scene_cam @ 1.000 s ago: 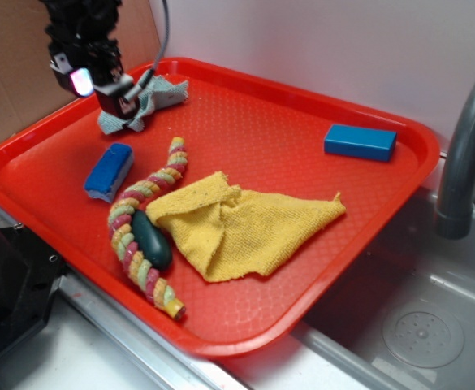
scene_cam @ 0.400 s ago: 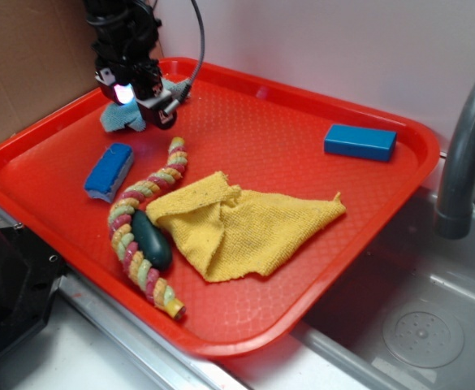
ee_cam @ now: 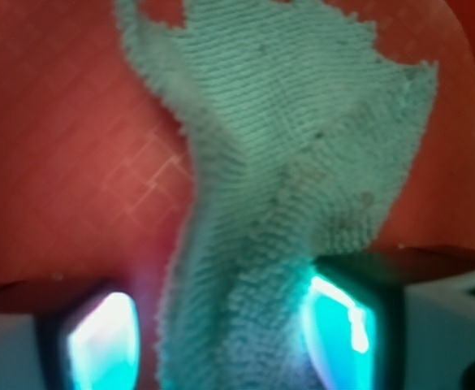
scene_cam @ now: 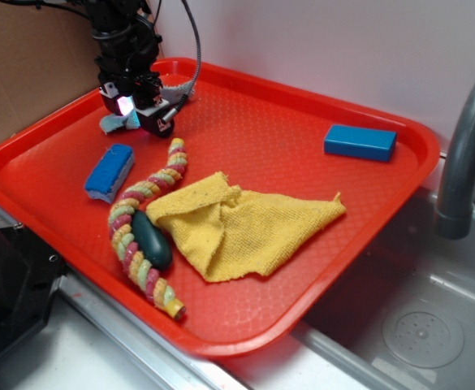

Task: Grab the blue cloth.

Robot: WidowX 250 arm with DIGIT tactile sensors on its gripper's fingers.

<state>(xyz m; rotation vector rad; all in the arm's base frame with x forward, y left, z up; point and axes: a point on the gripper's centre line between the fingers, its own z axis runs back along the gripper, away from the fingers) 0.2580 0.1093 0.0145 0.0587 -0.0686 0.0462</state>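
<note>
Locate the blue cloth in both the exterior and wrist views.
Exterior: blue cloth at the tray's far-left corner, mostly hidden under the gripper.
Wrist: blue cloth fills the centre, running down between the fingers.
Shared landmark: the red tray, seen behind the cloth at the wrist.

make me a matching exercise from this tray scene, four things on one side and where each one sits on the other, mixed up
Things:
1. pale teal-blue terry cloth
2. large yellow woven cloth
3. bright blue rectangular block
4. dark green oval object

Places:
A. far right part of the red plastic tray, alone
B. between the fingers of the robot's hand, far left corner
C. against the striped twisted rope, near the front edge
D. spread in the tray's middle

Pairs: 1-B, 2-D, 3-A, 4-C
</note>
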